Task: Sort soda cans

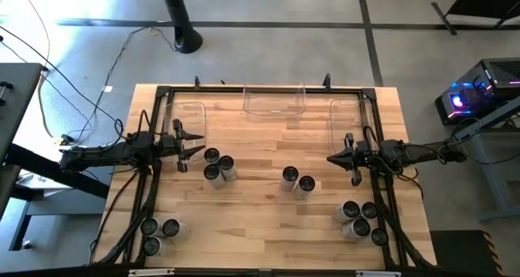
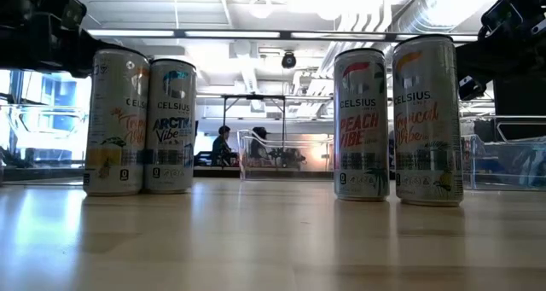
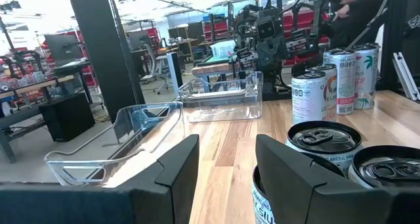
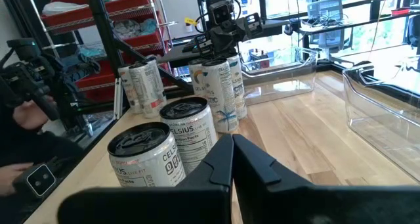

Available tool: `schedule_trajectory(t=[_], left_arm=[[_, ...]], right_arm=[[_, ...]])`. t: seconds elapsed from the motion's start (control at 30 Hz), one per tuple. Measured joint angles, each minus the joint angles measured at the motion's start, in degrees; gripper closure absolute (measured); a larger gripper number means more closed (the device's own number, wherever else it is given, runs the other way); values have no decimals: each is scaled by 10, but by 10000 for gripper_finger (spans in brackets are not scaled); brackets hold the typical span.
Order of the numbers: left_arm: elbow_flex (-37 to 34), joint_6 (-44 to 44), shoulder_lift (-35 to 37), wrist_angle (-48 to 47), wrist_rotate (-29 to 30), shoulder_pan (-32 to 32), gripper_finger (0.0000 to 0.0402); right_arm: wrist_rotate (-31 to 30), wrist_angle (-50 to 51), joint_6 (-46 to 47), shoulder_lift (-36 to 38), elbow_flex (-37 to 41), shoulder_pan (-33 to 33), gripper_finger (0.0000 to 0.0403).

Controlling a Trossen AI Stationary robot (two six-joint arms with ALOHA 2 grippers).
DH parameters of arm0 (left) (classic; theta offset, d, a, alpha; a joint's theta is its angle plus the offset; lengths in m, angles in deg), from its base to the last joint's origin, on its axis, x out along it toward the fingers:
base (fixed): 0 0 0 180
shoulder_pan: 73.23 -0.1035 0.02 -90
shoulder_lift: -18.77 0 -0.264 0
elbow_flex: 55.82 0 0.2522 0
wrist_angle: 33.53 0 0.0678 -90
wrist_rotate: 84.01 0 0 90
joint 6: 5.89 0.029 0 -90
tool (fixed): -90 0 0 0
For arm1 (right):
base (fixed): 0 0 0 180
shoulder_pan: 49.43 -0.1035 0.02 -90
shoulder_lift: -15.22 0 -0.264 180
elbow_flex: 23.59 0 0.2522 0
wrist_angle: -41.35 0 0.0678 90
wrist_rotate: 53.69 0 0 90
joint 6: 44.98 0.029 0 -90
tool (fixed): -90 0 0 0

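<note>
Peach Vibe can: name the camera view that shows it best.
Low view: the Peach Vibe can stands close, upright, its label readable. The high view shows only dark can tops, so I cannot tell which is it. The wrist views show cans close up, labels partly turned; I cannot identify it there.

Grey concrete floor (image 1: 325, 49); red shelving (image 4: 79, 27), white ceiling ducts (image 2: 426, 9), bright strip lights (image 2: 239, 35)

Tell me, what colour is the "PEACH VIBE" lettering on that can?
Red-pink lettering on the white side of the Peach Vibe can, clearest in the low view.

Open lane between can clusters (image 1: 218, 165), (image 1: 297, 179).
</note>
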Motion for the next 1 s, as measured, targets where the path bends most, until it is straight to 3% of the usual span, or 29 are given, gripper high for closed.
schedule_trajectory(t=[0.37,0.6,0.7,0.87,1.0], left_arm=[[0,-1,0,17,0,0,257],[0,-9,0,132,0,0,257],[0,-76,0,216,-2,0,257],[9,-83,-28,332,-87,0,257],[51,-42,-107,356,-165,8,257]], right_arm=[[0,0,0,0,0,0,402],[0,0,0,0,0,0,402],[0,0,0,0,0,0,402],[0,0,0,0,0,0,402],[0,0,0,0,0,0,402]])
